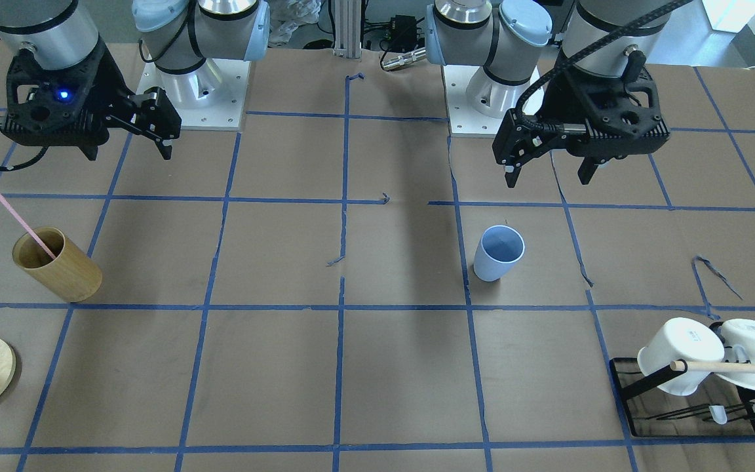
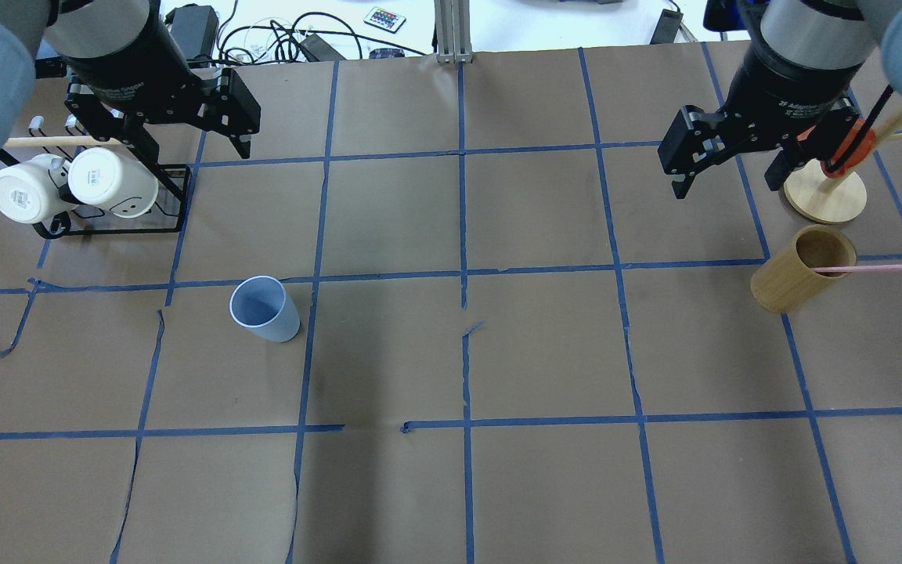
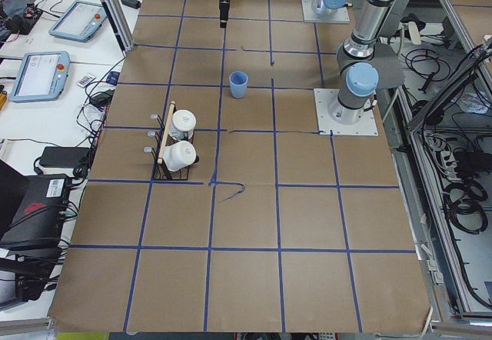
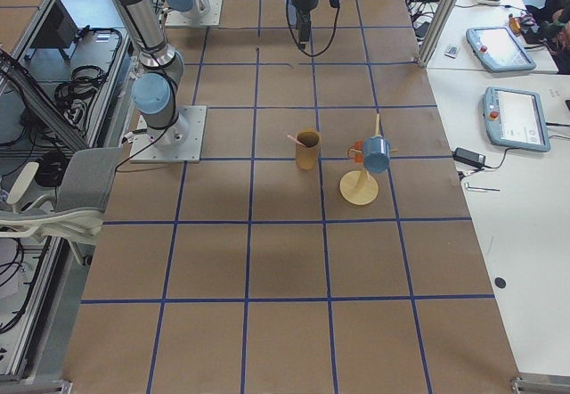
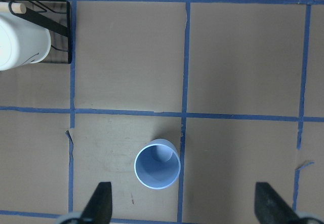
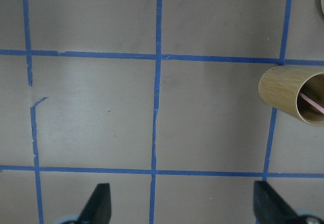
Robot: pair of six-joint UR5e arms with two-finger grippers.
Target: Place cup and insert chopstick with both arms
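Note:
The light-blue cup (image 1: 499, 252) stands upright on the brown table, left of centre in the overhead view (image 2: 265, 309), and shows from above in the left wrist view (image 5: 157, 166). The pale pink chopstick (image 1: 20, 219) leans in the tan wooden holder (image 1: 59, 265), at the right in the overhead view (image 2: 874, 269). My left gripper (image 2: 196, 149) hangs open and empty above the table, behind the cup. My right gripper (image 2: 725, 186) hangs open and empty, behind and left of the holder (image 2: 799, 280). The holder's mouth and the stick show in the right wrist view (image 6: 313, 101).
A black rack (image 2: 106, 227) with two white mugs (image 2: 20, 196) and a beige rod stands at the far left, under my left arm. A round wooden stand (image 2: 825, 196) with an orange piece stands just behind the holder. Blue tape lines grid the table.

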